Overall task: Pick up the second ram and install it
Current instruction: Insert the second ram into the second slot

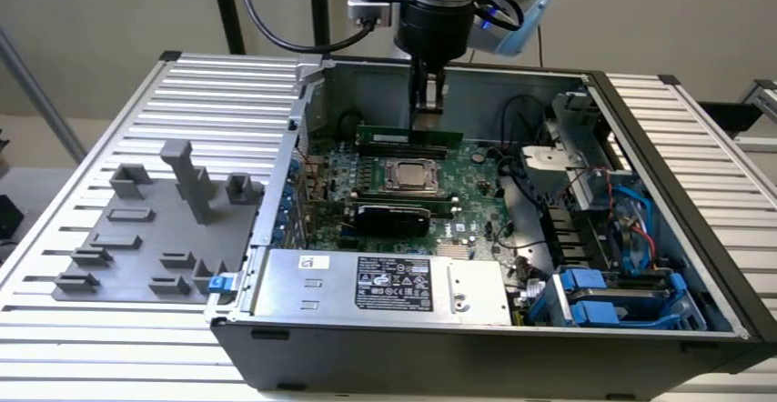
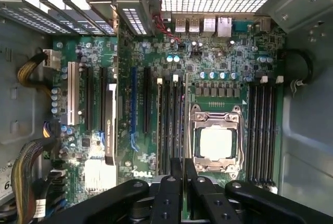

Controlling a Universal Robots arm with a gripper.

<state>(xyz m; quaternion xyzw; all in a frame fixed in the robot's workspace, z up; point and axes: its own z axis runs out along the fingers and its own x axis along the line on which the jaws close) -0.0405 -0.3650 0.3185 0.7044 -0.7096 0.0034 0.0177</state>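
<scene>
The second ram [image 1: 407, 135], a narrow green stick, hangs level above the motherboard [image 1: 474, 193] inside the open computer case. My gripper [image 1: 427, 125] comes straight down from above and is shut on its top edge. In the wrist view the second ram [image 2: 186, 125] shows edge-on as a thin strip running out from my gripper [image 2: 183, 169]. It lies between the CPU socket [image 2: 216, 142] and a bank of black memory slots [image 2: 169, 125]. A further bank of slots [image 2: 263, 125] lies on the socket's other side. I cannot tell whether the stick touches a slot.
Grey holder blocks [image 1: 158, 229] stand on the ribbed table at the exterior view's left. A silver power supply [image 1: 388, 284] fills the case's near side. Drive bays with blue and red cables [image 1: 607, 211] crowd the exterior view's right. Case walls [image 1: 486, 75] ring the board.
</scene>
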